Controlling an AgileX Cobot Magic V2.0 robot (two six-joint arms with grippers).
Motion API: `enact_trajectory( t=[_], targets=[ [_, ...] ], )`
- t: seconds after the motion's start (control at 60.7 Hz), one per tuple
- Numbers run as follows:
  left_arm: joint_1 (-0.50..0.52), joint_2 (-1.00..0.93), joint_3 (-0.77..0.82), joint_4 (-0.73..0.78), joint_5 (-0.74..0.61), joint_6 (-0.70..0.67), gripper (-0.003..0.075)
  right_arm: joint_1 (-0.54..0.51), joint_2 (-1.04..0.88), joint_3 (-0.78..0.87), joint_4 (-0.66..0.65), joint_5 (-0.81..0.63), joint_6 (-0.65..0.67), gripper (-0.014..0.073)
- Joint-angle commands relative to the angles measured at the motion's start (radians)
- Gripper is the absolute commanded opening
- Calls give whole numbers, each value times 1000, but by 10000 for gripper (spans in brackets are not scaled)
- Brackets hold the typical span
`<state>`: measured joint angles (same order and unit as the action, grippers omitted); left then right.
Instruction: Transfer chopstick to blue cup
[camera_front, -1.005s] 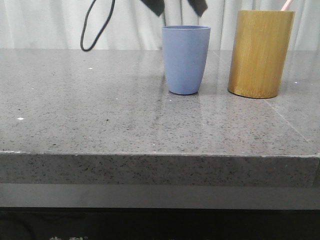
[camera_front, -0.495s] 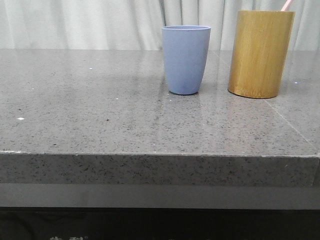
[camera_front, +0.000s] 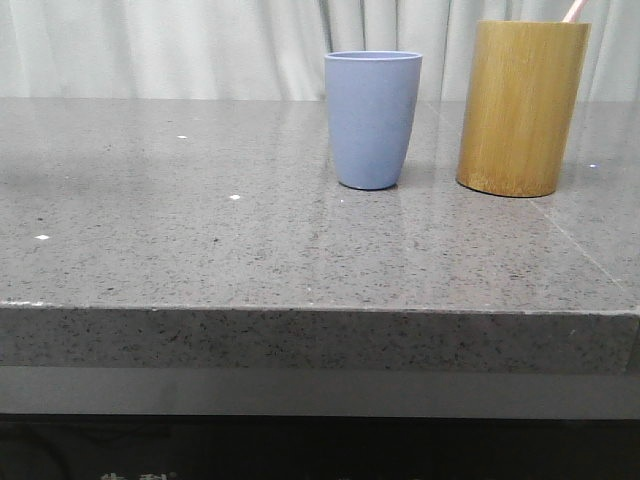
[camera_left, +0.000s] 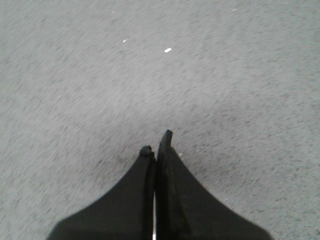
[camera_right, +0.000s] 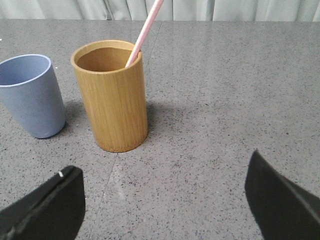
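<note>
The blue cup (camera_front: 372, 118) stands upright on the grey stone table, with a yellow-brown bamboo cylinder (camera_front: 521, 106) to its right. A pale pink chopstick (camera_front: 573, 10) pokes out of the cylinder's top; in the right wrist view the chopstick (camera_right: 145, 31) leans on the cylinder's (camera_right: 112, 97) rim, beside the blue cup (camera_right: 31, 95). My right gripper (camera_right: 165, 192) is open and empty, some way short of the cylinder. My left gripper (camera_left: 156, 145) is shut and empty over bare tabletop. Neither gripper shows in the front view.
The grey speckled table (camera_front: 200, 230) has its front edge near the camera. White curtains (camera_front: 200, 45) hang behind it. A seam in the tabletop (camera_right: 107, 185) runs from the cylinder's base toward my right gripper.
Two seconds ago dark gripper fingers and a looped cable hung at the top of the front view above the blue cup; they have left the view. The cups and chopstick have not moved.
</note>
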<state>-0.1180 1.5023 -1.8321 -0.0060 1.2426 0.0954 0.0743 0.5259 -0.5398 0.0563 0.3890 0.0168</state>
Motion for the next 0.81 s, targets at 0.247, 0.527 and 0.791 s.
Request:
enact_trajectory(
  t=[0.247,0.527,0.791],
  targets=[
    [63,-465,528,-34,-439,-11,-18,3,8,-35,-9,-85,-7,656],
    [63,-871,989,-34,-679,-11,-18,3,8,-35,-9,-85,-7,656],
    [63,-1252,1283,-58,-778,-11,-18,3,8,-35,25,-86,-7,656]
  ],
)
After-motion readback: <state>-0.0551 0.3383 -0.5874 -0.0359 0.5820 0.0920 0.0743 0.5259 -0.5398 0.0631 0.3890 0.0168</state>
